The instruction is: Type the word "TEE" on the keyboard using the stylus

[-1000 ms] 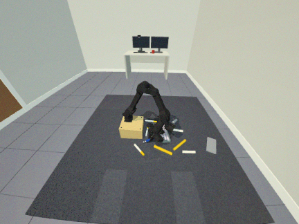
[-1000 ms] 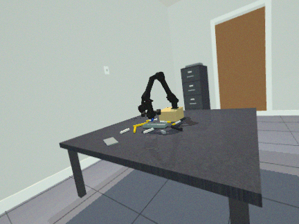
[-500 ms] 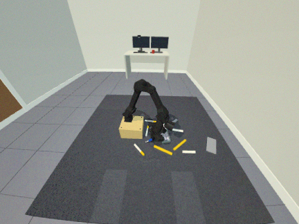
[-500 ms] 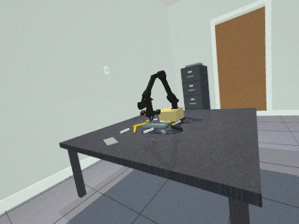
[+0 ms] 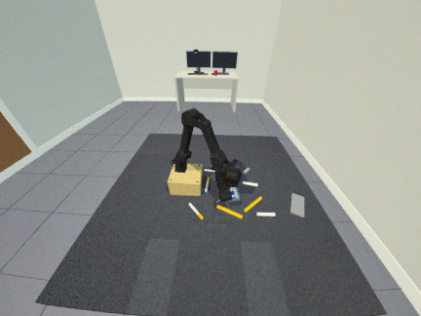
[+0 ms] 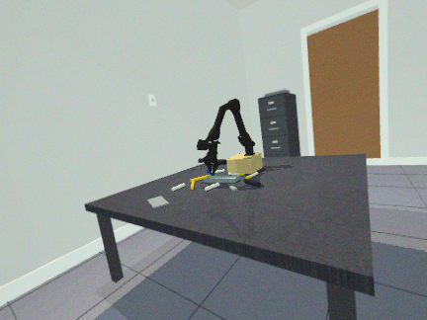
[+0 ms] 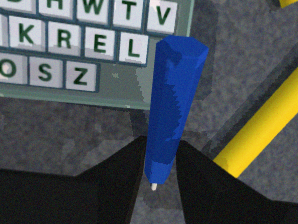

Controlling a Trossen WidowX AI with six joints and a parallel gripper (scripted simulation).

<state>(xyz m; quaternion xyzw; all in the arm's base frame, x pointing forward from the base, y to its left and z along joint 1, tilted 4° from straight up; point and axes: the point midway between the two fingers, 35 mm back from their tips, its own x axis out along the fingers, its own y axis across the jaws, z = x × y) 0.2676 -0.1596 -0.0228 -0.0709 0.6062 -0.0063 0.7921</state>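
Note:
The keyboard [image 7: 117, 87] [image 6: 227, 180] is a grey-green board with white letter keys, at the upper left of the wrist view. The T key [image 7: 129, 12] and the E key [image 7: 100, 45] show there; the top of the T row is cut off. My gripper [image 7: 161, 145] [image 6: 213, 172] is shut on the blue stylus [image 7: 175, 90]. The stylus's wide end is toward the camera, and its small white tip [image 7: 154, 186] shows below the fingers, off the keyboard's near edge. In the top view the arm hides part of the keyboard.
A yellow bar [image 7: 260, 127] [image 5: 252, 204] lies right of the keyboard, and another yellow bar [image 5: 229, 212] lies near it. White sticks [image 5: 266, 215] [image 6: 178, 187] lie around. A wooden box [image 5: 185, 182] [image 6: 244, 164] is by the arm's base. A grey plate [image 5: 297, 205] [image 6: 158, 201] lies farther off.

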